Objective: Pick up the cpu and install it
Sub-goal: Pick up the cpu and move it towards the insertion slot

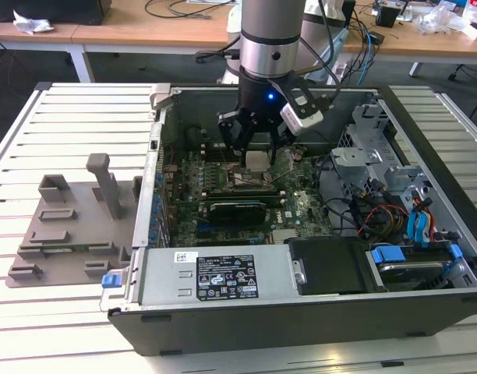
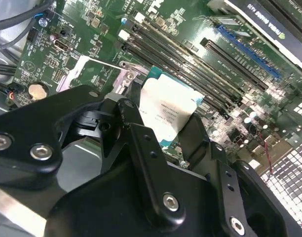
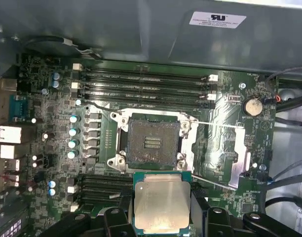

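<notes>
My gripper point(image 1: 254, 152) is down inside the open computer case, over the green motherboard point(image 1: 293, 206). It is shut on the cpu point(image 1: 256, 160), a flat square chip with a silver-grey top. In both wrist views the cpu point(image 3: 161, 202) point(image 2: 166, 106) sits between the black fingers point(image 2: 136, 128), held by two opposite edges. The black square socket point(image 3: 151, 140) lies open with its metal frame folded back. The cpu hangs just beside the socket and above the board, apart from it.
Memory slots point(image 3: 146, 84) run along one side of the socket, and a row of capacitors point(image 3: 72, 133) along another. A graphics card point(image 1: 238, 209), the power supply point(image 1: 215, 276) and drive cages with cables point(image 1: 379, 171) crowd the case. A grey fixture point(image 1: 67, 226) lies on the slatted table.
</notes>
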